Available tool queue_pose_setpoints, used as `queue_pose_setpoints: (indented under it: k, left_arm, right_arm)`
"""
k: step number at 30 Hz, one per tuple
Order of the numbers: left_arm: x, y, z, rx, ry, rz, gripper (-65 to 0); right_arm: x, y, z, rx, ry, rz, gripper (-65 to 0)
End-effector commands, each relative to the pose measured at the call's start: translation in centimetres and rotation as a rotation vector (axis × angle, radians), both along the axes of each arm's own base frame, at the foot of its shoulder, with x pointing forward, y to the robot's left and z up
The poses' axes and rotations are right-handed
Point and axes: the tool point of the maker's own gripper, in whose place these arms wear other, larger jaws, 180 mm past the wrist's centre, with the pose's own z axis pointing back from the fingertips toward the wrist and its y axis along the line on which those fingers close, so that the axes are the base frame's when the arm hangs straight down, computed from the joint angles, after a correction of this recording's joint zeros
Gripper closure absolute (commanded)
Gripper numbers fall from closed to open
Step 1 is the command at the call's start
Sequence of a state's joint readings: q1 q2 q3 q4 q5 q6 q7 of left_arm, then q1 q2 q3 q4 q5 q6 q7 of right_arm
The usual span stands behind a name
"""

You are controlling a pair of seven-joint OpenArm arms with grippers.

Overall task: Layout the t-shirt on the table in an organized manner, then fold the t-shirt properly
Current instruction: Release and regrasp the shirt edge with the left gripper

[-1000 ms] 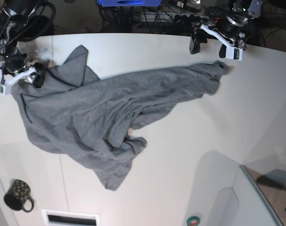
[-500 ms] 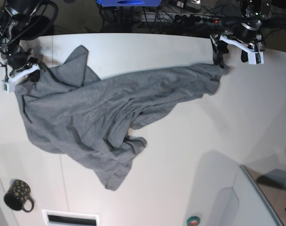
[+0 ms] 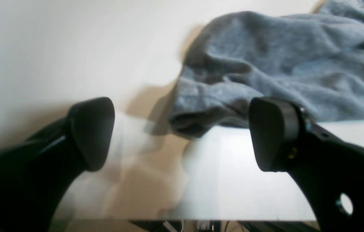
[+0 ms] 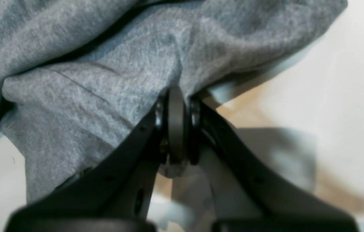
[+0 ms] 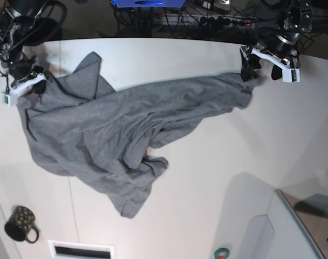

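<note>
At nine o'clock my right gripper [image 4: 176, 129] pinches the crumpled t-shirt [image 5: 115, 135], left gripper [image 3: 182, 135] agape at two; spreading unfinished, folding unstarted.

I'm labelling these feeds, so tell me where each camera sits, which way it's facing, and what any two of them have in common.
Base: high above, looking down on the table, the t-shirt, a mug and both arms.
Left wrist: on the left arm, looking past the open left hand at a bunched shirt edge.
Right wrist: on the right arm, looking past the right hand shut on shirt fabric.
Shared: all three show the grey t-shirt on the white table.
</note>
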State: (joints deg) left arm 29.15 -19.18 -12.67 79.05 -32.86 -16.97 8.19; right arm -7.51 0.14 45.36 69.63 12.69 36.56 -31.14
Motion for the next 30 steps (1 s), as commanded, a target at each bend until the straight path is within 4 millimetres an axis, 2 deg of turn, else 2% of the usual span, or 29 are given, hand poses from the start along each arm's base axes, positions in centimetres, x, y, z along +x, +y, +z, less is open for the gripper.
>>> queue_pose_setpoints:
  k: [1,6,8,14,20,25,26,30]
  left_arm:
    - [0.4,0.4,0.7,0.004,-0.029,-0.004,-62.2]
    - [1.1,0.0,1.6,0.003,-0.057,-0.016,-62.0]
    - [1.5,-0.3,2.1,0.003,-0.074,-0.024,-59.2]
    - [2.8,-0.8,2.7,-0.004,-0.102,-0.037,-35.7]
    - [2.8,-0.6,2.1,-0.006,-0.09,-0.027,-20.1]
    - [2.3,-0.7,2.0,-0.007,-0.08,-0.027,-2.5]
    - [2.3,-0.7,2.0,-0.008,-0.081,-0.027,0.0]
    - [1.7,-0.9,1.9,-0.013,-0.072,-0.027,0.0]
  right_arm:
    - [-0.8,0.0,-0.4,-0.011,0.044,0.025,-0.8]
    - [-0.8,0.0,-0.4,-0.011,0.044,0.025,-0.9]
    - [-0.7,0.0,-0.4,-0.011,0.042,0.025,-0.9]
    - [-0.7,0.0,-0.4,-0.011,0.042,0.025,-1.1]
    - [-0.7,0.0,-0.4,-0.011,0.042,0.025,-1.1]
    - [-0.7,0.0,-0.4,-0.011,0.042,0.025,-1.1]
    - [-0.7,0.0,-0.4,-0.011,0.042,0.025,-0.9]
    - [-0.6,-0.1,-0.3,-0.014,0.039,0.026,-0.8]
